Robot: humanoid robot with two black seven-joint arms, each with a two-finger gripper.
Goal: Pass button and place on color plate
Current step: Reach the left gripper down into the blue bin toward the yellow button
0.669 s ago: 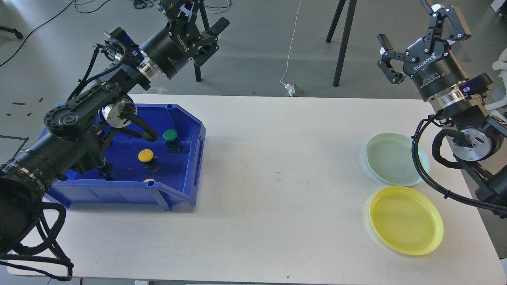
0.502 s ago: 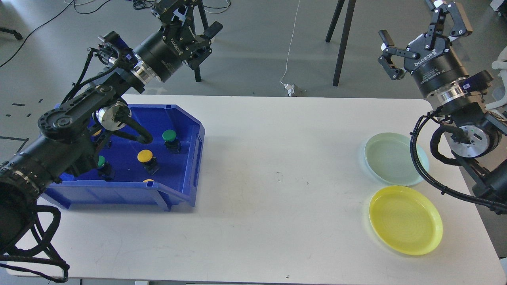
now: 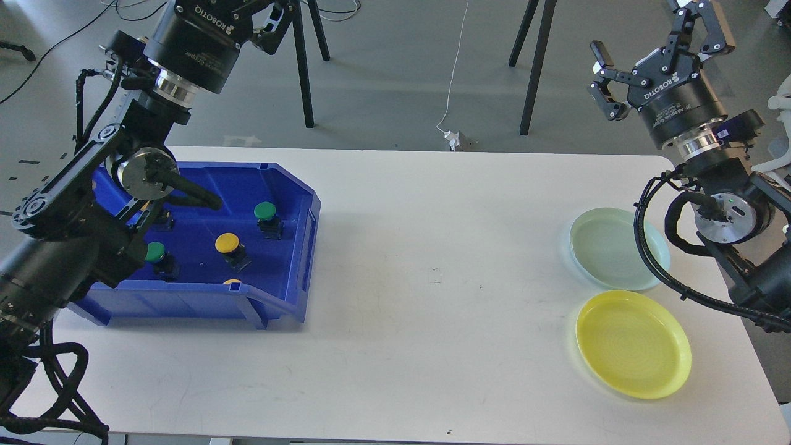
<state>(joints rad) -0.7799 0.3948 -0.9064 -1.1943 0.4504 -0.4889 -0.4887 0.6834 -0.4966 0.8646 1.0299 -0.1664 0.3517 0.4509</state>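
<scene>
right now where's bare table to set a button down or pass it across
The wide white table between the blue bin and the two plates is bare. The pale green plate and yellow plate are empty. It is crowded only inside the bin, among the buttons.

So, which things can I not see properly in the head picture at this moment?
- Left gripper: fingertips cut off by the top edge, so open or shut is unclear.
- One button in the blue bin: mostly hidden behind the left arm; colour unclear.
- Yellow button: only its top shows above the bin's front wall.
</scene>
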